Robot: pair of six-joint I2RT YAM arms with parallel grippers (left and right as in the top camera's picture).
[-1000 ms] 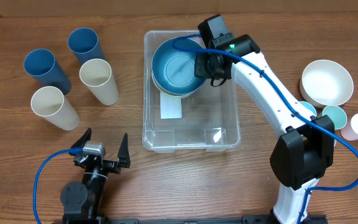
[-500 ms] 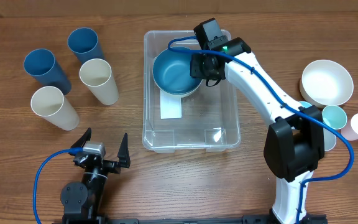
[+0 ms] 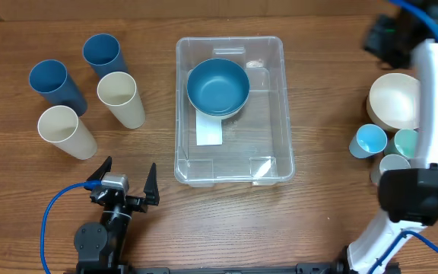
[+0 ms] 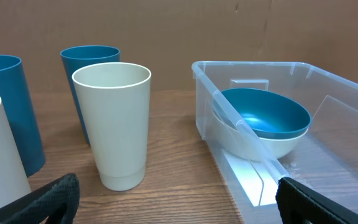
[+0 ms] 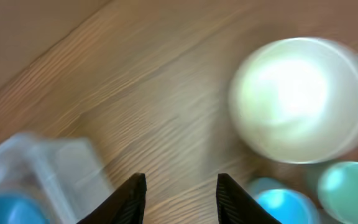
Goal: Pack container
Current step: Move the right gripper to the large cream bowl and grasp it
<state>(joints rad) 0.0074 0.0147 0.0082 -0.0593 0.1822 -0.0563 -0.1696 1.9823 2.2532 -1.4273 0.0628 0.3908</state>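
My right hand is apart and empty, near the white bowl. My left hand rests apart. The bin sits mid-bench, with a blue bowl inside. I think the white bowl goes next, so I must grab its rim.

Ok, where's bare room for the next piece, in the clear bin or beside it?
The near half of the clear rectangular plastic bin is free, from the round blue bowl to the near wall. Bare wood lies between bin and large white bowl. Crowded: the four tall cups on the left, the small pastel cups on the right.
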